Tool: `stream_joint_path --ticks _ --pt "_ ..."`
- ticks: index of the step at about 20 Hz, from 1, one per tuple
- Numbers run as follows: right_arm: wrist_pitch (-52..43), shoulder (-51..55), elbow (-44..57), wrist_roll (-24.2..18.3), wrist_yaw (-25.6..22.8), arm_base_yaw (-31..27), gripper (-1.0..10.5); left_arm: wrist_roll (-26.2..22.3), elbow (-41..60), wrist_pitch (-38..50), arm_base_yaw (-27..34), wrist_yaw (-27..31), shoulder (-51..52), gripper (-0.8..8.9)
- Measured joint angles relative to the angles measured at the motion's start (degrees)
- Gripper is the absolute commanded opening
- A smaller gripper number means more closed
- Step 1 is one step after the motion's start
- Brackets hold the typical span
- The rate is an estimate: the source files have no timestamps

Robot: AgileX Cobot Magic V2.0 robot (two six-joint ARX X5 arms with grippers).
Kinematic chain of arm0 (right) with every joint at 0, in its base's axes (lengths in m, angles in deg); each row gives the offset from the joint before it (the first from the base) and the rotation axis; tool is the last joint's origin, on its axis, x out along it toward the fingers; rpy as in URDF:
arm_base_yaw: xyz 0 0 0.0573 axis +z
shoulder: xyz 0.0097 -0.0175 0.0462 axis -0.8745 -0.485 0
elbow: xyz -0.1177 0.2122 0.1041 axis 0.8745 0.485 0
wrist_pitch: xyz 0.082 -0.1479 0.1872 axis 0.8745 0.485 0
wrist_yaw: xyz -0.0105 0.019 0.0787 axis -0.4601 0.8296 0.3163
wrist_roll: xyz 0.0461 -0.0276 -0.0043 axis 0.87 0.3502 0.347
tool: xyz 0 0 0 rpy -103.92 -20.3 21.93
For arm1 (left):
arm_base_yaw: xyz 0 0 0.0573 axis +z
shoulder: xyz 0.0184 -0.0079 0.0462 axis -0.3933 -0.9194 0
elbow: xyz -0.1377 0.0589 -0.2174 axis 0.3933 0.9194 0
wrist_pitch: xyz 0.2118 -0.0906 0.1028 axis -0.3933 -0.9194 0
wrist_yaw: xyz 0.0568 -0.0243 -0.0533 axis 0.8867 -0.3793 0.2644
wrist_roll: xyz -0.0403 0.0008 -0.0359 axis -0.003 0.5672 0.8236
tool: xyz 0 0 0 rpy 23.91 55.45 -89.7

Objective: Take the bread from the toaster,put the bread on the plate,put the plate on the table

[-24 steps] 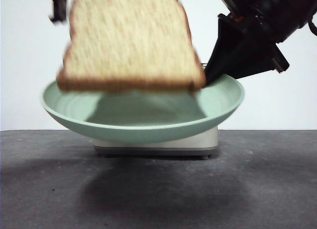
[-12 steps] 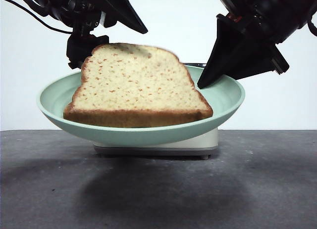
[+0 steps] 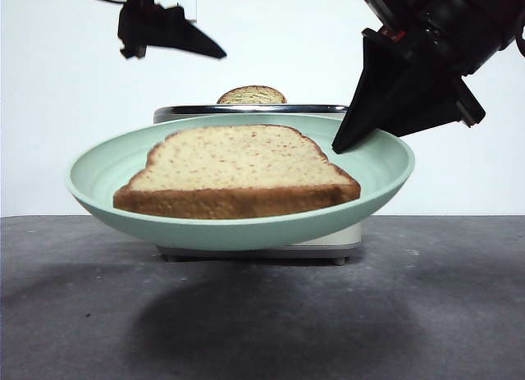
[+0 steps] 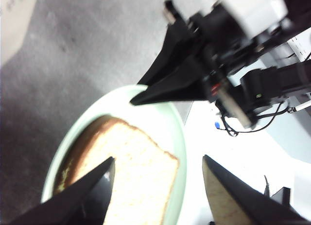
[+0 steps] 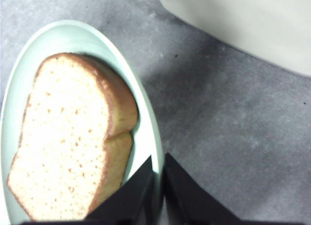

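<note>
Left pincer [image 3: 168,35]: high at the upper left of the front view, clear of everything; its jaws stand spread with nothing between them, which fits a slice already let go. Its own wrist view looks down between those jaws at the plate below.

Bread [image 3: 238,171]: lies flat in the plate's hollow, crust edge toward the camera, domed edge toward the toaster. It sits well below the left pincer and just beside the right pincer's tips, not touched by either.

Plate [image 3: 94,179]: held in the air above the table [image 3: 74,314], with its shadow visible underneath; tilted slightly. It is kept roughly level, likely so the slice does not slide off.

Second slice [image 3: 252,94]: only its rounded brown top shows, standing in the toaster's slot.

Toaster [image 3: 344,232]: stands on the table behind the plate, mostly hidden by it.

Right pincer [image 3: 338,144]: at the right, jaws pressed on the plate's rim; its wrist view shows the rim pinched between them.

Step left, as I judge it: lowering the plate onto the table.
</note>
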Motion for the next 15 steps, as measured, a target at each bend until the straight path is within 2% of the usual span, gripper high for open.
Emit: stream_joint_path --ticks 6,11,15 --pt "-1.1 -5.1 0.0 0.0 -1.9 0.0 0.0 -0.9 -10.3 -8.5 0.0 0.1 0.0 2.95" --pt "-9.4 -13.8 0.0 1.0 -2.4 -0.8 0.0 -1.3 -18.0 -14.0 0.0 0.1 0.1 2.82" --pt "-11.5 -20.0 0.0 2.2 -2.1 -2.4 0.1 -1.9 -21.4 -16.2 0.0 0.1 0.2 2.82"
